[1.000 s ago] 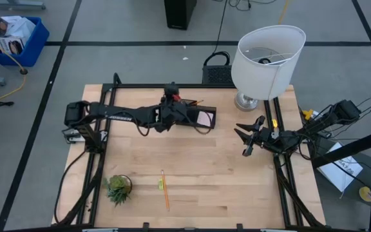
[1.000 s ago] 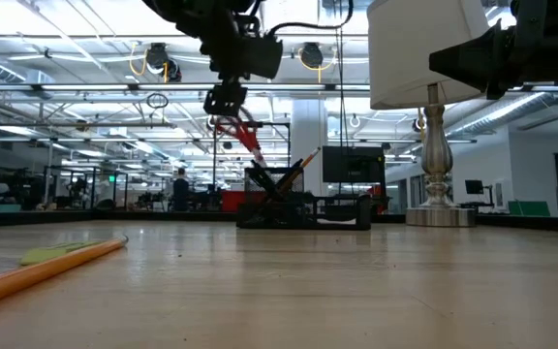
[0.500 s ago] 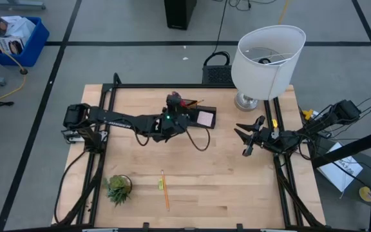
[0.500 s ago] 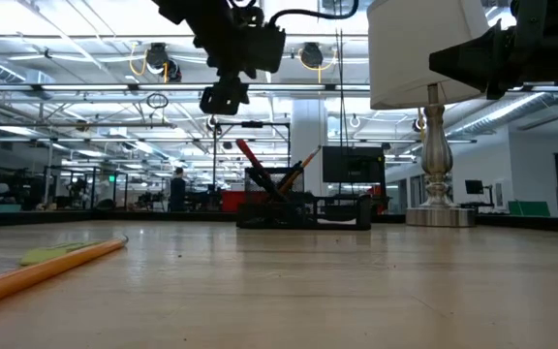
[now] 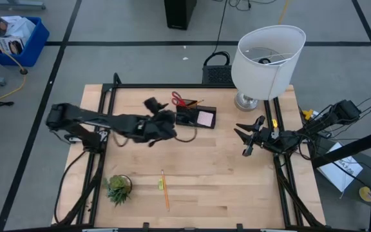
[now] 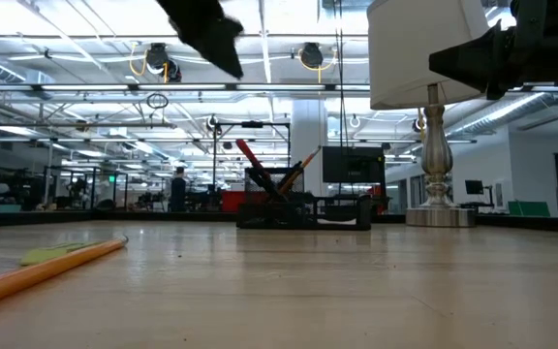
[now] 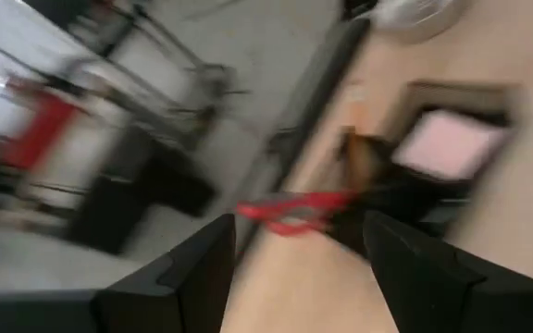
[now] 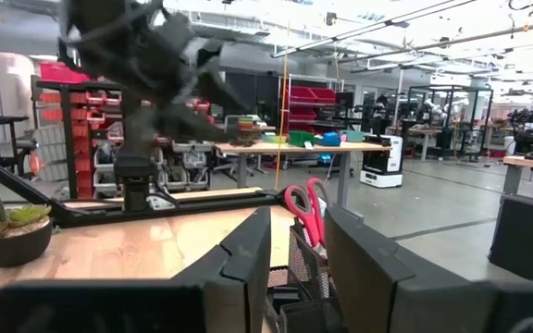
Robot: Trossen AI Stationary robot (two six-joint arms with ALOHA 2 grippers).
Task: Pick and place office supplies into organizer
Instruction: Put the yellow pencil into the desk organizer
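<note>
Fingers of the left gripper (image 5: 152,104) are being held wide, empty, near the organizer (image 5: 196,117) at its nine o'clock. Right gripper (image 5: 245,141) fingers are being kept narrow, empty. Remaining pencil (image 5: 165,191), long axis twelve-to-six, is being left at the left gripper's six o'clock, nearer that arm.
</note>
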